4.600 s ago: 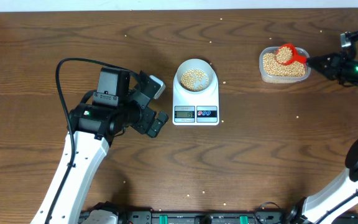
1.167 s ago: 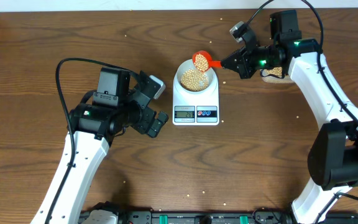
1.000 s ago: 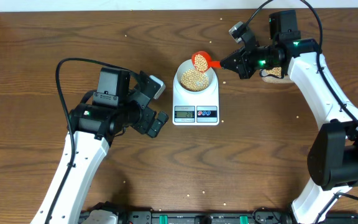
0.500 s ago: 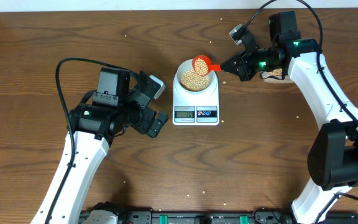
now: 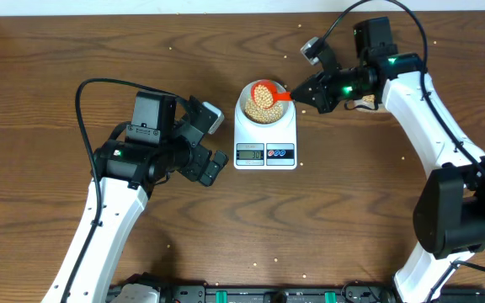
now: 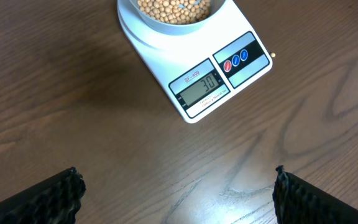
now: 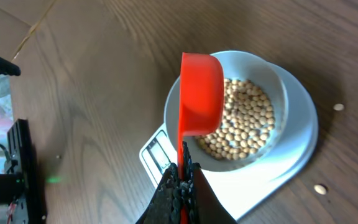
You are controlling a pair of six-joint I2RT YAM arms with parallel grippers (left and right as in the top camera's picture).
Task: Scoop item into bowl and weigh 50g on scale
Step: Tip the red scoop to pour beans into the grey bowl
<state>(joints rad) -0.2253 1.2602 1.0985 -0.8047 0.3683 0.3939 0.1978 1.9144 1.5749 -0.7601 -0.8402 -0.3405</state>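
The pale bowl sits on the white scale, partly filled with tan beans. My right gripper is shut on the handle of a red scoop, which is held mouth up over the bowl. In the right wrist view the scoop has its mouth turned away from the beans in the bowl, with my right gripper clamped on the thin handle. My left gripper stands wide open above bare table, left of the scale, whose display reads 30.
A clear tub is mostly hidden behind my right arm at the back right. Stray beans lie on the wood beside the scale and elsewhere across the table. The left arm stands left of the scale.
The right arm has carried the scoop left from the tub to over the bowl. The left arm has not moved.
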